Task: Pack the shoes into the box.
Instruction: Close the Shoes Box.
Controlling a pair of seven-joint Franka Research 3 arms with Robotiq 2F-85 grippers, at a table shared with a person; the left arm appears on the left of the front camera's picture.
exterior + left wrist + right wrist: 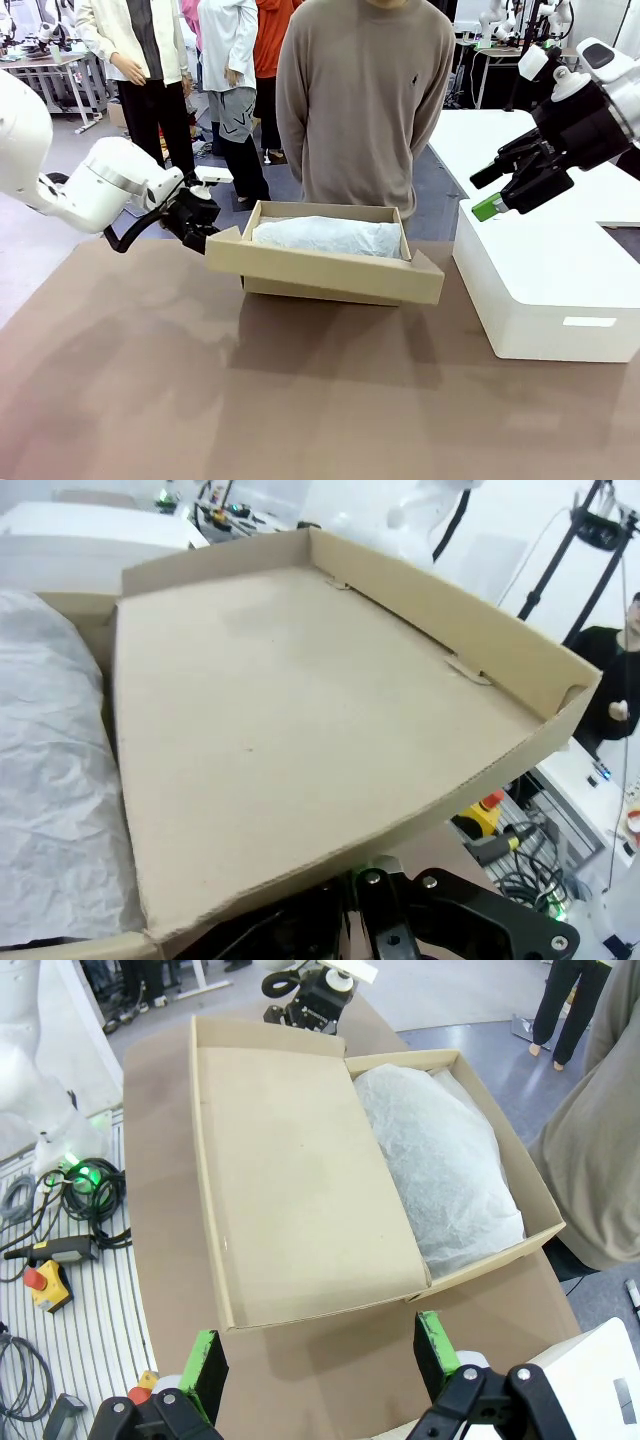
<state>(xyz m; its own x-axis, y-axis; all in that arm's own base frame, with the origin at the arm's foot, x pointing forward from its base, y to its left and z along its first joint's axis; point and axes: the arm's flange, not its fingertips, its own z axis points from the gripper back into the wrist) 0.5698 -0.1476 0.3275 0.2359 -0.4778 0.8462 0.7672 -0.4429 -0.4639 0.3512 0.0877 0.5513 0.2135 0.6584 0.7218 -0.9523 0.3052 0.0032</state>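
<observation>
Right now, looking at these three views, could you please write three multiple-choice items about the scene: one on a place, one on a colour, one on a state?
1. Where does the left gripper hold the box?
A. at the edge of its lid
B. at its far wall
C. under its floor

2. What colour is the tissue paper inside the box?
A. brown
B. white
C. green

3. How is the right gripper?
A. shut on the lid
B. shut on the tissue paper
C. open, holding nothing

Answers:
1 A: in the left wrist view the lid rises straight from that gripper, and the front view shows it at the lid's corner.
2 B: the crumpled paper is white in every view.
3 C: its green pads stand wide apart above the table, with nothing between them.
</observation>
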